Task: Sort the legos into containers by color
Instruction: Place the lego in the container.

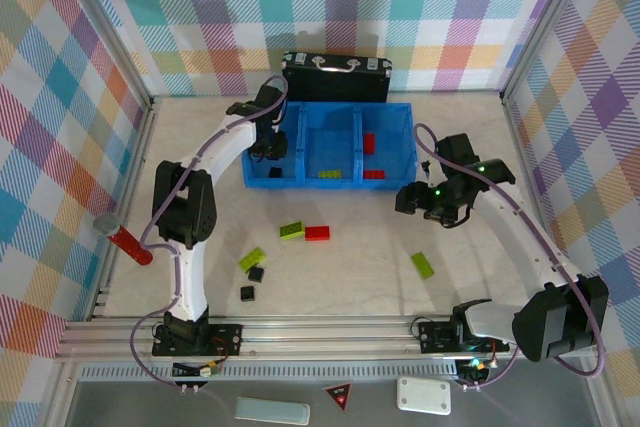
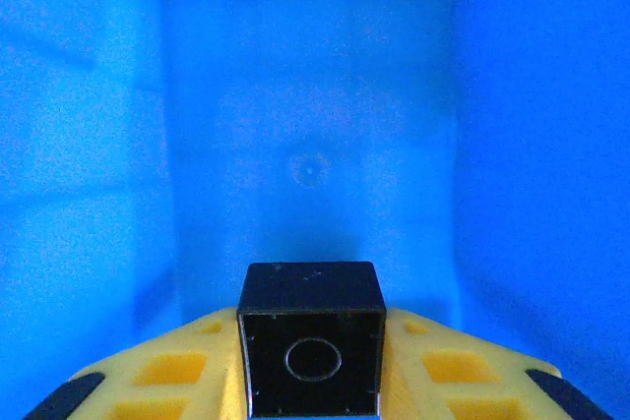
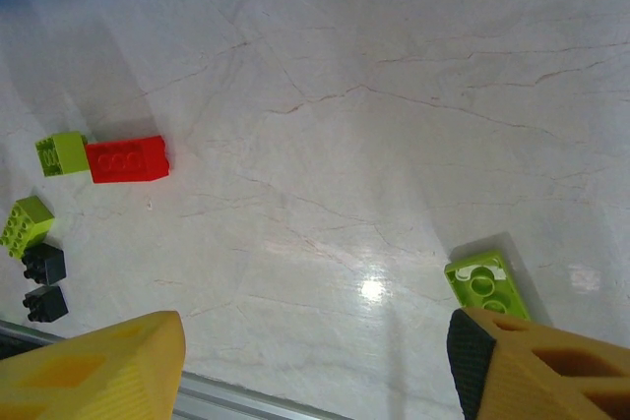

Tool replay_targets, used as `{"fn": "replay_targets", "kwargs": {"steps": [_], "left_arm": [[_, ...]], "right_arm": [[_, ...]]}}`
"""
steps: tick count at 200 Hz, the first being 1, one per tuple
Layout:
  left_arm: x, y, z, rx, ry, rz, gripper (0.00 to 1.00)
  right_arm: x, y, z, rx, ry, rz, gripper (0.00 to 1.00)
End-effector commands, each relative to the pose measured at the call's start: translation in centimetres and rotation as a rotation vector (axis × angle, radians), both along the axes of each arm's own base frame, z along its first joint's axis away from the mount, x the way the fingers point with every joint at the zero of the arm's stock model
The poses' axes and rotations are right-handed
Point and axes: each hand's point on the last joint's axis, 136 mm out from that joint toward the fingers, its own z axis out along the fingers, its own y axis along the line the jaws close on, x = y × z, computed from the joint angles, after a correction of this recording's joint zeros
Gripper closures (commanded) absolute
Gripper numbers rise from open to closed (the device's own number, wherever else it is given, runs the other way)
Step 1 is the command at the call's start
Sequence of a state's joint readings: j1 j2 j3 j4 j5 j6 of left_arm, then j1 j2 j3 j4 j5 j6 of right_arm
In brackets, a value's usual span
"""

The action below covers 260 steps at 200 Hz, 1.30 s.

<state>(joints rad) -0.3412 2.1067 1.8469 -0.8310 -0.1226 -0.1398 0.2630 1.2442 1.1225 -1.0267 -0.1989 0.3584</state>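
My left gripper (image 2: 313,346) is shut on a small black lego (image 2: 313,341) and hangs inside the left compartment of the blue tray (image 1: 345,107), low over its blue floor (image 2: 310,145). Another black lego (image 1: 276,174) lies in that compartment. A green one (image 1: 328,175) sits in the middle compartment and two red ones (image 1: 368,142) in the right. My right gripper (image 3: 315,361) stands open above the table, right of the tray's front corner (image 1: 425,202). A green lego (image 3: 482,282) lies well below it, nearer the table's near edge. Red (image 3: 126,158), green (image 3: 61,153) and black (image 3: 44,263) legos lie loose on the table.
A black case with metal handles (image 1: 336,75) stands behind the tray. A red cylinder with a grey cap (image 1: 125,239) lies at the table's left edge. An aluminium rail (image 1: 330,332) runs along the near edge. Plaid walls close in the back and both sides.
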Motion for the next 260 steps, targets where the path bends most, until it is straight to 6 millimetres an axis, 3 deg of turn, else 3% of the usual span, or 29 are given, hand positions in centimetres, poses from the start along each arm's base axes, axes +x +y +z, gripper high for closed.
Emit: {"fn": "replay_targets", "kwargs": {"steps": [1,66,152,205,260], "left_arm": [[0.9,1.7,-0.4,0.107,0.006,-0.001,0.67],[2.7,3.0,-3.1,0.231,0.017,0.018,0.67],[2.9,3.0,-6.1,0.254,0.073,0.019,0.66],[2.9,3.0,-5.6,0.255,0.07,0.02,0.61],[2.7,2.4,-3.3,0.232,0.035,0.014,0.57]], "right_arm": [[-0.9,-0.2,0.0,-0.004,0.016,-0.006,0.28],[-1.0,-0.3,0.1,-0.009,0.013,0.0,0.28],[-1.1,-0.3,0.1,-0.013,0.014,0.004,0.27],[-1.0,-0.2,0.4,-0.01,0.006,0.008,0.28],[-0.9,-0.1,1.0,0.002,-0.006,0.007,0.28]]}}
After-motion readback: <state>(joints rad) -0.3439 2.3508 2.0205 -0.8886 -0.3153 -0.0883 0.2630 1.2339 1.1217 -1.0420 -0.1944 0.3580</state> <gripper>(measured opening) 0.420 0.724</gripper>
